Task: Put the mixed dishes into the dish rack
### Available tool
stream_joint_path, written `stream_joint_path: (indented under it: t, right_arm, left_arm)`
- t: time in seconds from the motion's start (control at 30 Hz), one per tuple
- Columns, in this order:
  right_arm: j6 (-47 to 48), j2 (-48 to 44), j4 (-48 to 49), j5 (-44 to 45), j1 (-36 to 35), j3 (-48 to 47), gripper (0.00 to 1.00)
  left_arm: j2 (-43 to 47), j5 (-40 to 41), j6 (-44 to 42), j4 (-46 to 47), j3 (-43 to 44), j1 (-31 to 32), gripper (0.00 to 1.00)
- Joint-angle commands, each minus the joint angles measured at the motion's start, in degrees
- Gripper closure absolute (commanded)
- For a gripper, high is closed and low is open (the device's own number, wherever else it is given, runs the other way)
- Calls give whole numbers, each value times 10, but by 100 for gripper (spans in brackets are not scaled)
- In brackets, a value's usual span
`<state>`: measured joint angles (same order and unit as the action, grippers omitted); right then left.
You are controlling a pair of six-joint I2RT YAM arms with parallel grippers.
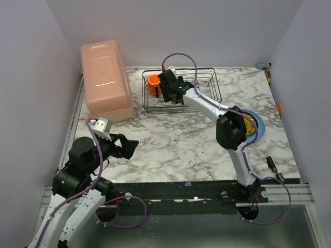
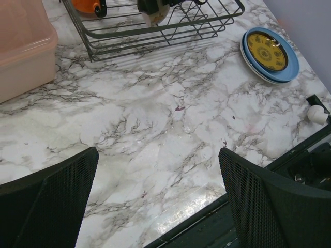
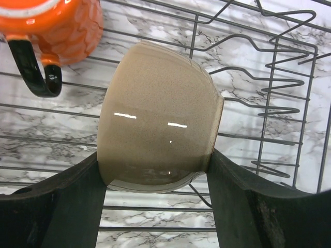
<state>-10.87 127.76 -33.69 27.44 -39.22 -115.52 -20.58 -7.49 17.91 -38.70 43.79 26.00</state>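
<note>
Left gripper (image 1: 128, 147) hangs high in the lower left of the overhead view. Its two mesh-faced fingers (image 2: 57, 201) are spread wide, with nothing between them but the marble table (image 1: 176, 147).

Above it, in the upper left, the pink lidded box (image 1: 106, 80) sits against the table's left edge.

Just right of the box, at upper centre, lies the dish rack (image 1: 209, 77), a black wire frame. The orange mug (image 1: 153, 84) is inside the rack at its left end, and the right wrist view shows its black handle (image 3: 36, 72) over the floor wires.

Beside the mug, the right gripper (image 1: 173, 92) reaches down into the rack's left half. Its fingers are closed part-way onto the small bowl (image 3: 160, 119), one pad (image 3: 72, 206) on each side of the bowl's glossy tan outer wall. The bowl is tilted and sits over the floor wires just right of the mug. Whether it touches the wires cannot be told. The upright plate-slot wires (image 3: 289, 88) stand to its right, apart from it.

Farther right, near the table's right edge and well apart from the rack, the larger light-blue plate (image 1: 260, 132) lies flat on the marble. The small yellow-brown plate (image 1: 250, 125) rests on top of it. The right arm's elbow covers part of both from above, while the left wrist camera sees them whole in its upper right corner.
</note>
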Motion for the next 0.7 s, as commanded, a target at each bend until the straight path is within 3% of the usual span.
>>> stream_joint_path:
  t: [0.0,0.47,0.5,0.6,0.67]
  right_arm:
    - [70,22,-5,118,-33,-32,100]
    - [163,104,-16,232,-73,-62,98]
    - [166,108,-18,233,-74,-65,94]
    - [165,110,-21,217,-77,-64,70]
    - [159,104,-19,198,-77,-57,61]
  left_arm:
    - [20,29,-17,6,-6,-2,1]
    - [29,34,-17,7,-7,-14,1]
    - [29,34,-17,7,-7,-14,2]
    - [29,32,-17,8,-7,-16,1]
    - [28,31,-17,9,-7,-17,2]
